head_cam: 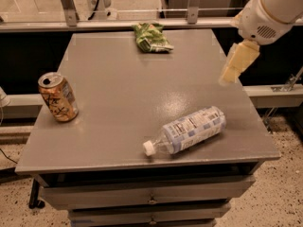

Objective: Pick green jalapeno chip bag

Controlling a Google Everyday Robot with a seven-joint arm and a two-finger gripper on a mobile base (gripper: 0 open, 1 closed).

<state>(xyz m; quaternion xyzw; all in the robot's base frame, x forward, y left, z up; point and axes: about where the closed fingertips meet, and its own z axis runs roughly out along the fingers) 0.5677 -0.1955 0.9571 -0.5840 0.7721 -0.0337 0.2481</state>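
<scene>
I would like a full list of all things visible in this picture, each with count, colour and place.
green jalapeno chip bag: one, green, far edge of the table, middle.
drink can: one, orange-brown, standing near the left edge.
plastic bottle: one, clear with blue-white label, lying on its side near the front.
table: one, grey, drawers below.
gripper: one, pale yellow, above the table's right edge, touching nothing.
arm: one, white, upper right.

Small shiny green chip bag (151, 37), crinkly, with light green and white marks, lying flat near the far edge of the table (118, 103), nothing touching it, my gripper (238, 63) in the air by the right edge, well apart from it
</scene>
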